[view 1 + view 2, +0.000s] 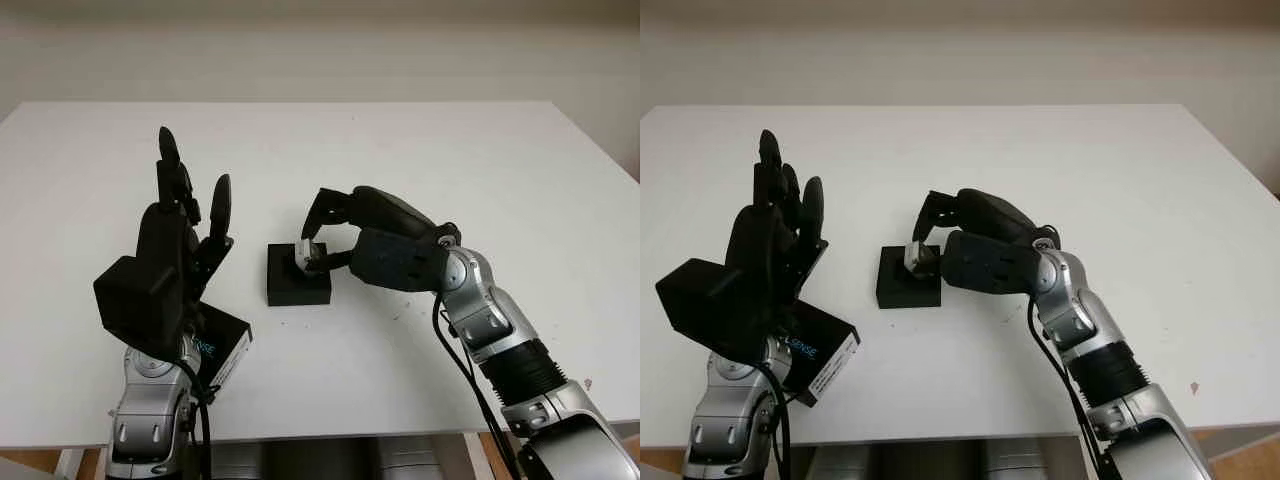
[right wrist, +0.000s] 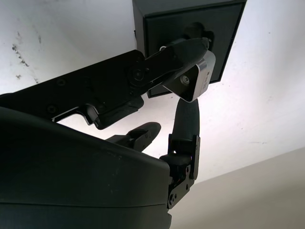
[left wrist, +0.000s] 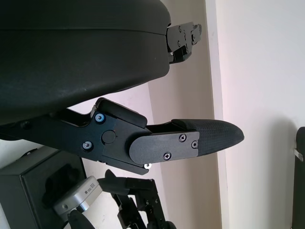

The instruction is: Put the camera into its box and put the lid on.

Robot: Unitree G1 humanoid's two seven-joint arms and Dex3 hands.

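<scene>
Holding the small silver camera [image 1: 305,256] in its fingers [image 2: 188,117], our right hand [image 1: 350,235] keeps it just above the open black box [image 1: 297,275] in the middle of the white table [image 1: 400,150]. Our left hand [image 1: 180,235] is raised over the table's left part, released and grasping nothing. Under its arm, near the front edge, we see the black lid [image 1: 825,350].

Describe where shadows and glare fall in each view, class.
Left eye view: soft shadow beside the box under the right hand. Right wrist view: bright table, camera catches light. Left wrist view: the left hand is dark against a pale wall.
</scene>
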